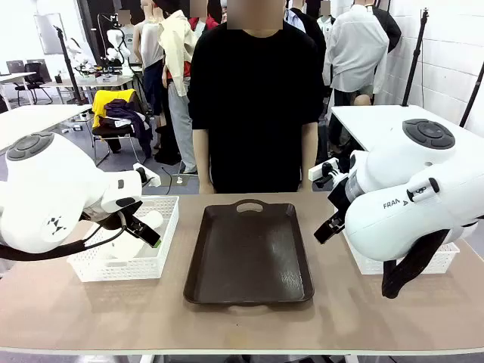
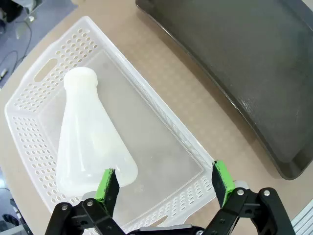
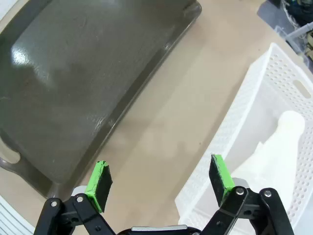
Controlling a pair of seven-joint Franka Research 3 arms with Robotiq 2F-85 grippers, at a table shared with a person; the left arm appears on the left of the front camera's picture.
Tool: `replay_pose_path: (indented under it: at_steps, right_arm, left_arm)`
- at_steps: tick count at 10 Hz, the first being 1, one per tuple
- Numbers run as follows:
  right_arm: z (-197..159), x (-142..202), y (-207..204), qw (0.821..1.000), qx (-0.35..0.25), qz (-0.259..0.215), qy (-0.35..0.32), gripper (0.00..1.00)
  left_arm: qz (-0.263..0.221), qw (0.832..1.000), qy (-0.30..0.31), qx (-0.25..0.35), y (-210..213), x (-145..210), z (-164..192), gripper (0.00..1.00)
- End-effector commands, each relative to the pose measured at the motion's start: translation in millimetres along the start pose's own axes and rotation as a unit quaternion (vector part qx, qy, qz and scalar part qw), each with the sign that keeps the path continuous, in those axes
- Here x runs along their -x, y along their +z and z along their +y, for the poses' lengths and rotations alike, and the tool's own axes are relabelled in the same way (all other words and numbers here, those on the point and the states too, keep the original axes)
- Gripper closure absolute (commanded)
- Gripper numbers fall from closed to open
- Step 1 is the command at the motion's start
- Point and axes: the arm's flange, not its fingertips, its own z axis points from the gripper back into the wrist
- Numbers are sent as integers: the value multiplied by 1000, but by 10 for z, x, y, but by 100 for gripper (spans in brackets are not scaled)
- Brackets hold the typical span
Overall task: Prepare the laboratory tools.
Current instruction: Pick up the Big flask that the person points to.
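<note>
Brown and bare, the tray (image 1: 249, 257) lies mid-desk (image 1: 98, 314) in the front view, and a person (image 1: 253, 98) stands at the far side with arms hanging. Your left gripper (image 1: 144, 228) hangs over the left basket (image 1: 113, 268), and your right gripper (image 1: 327, 227) sits near the inner end of the right basket (image 1: 442, 261). In the left wrist view the fingers are spread wide and hold nothing. The left flask (image 2: 90, 142) lies on its side in the basket below them, its wide base nearest the camera and its neck pointing away. One pad sits over the edge of that base, the other out over the basket's rim. In the right wrist view the fingers are likewise spread and empty, above bare desk between tray and basket. The right flask (image 3: 281, 147) lies on its side inside that basket, off to one side of them. I judge the pick-up step to be at its start: neither flask is lifted and nothing is on the tray. For the next move, shift the left gripper across until the flask lies between both pads. Then lower and close gently on the narrower part, because a smooth cone may slip out.
</note>
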Motion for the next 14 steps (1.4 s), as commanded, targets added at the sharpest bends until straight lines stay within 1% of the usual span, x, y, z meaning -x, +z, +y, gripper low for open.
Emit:
replay_pose_path:
  at_steps: [1,13,14]
  right_arm:
    - [0,0,0,1000,0,0,0,0]
    - [2,-1,0,1000,0,0,0,0]
    - [-111,-37,215,1000,11,-6,-26,0]
  left_arm:
    - [0,1000,0,0,1,0,0,0]
    - [0,1000,0,0,1,0,0,0]
    - [0,1000,-1,0,0,-3,-12,0]
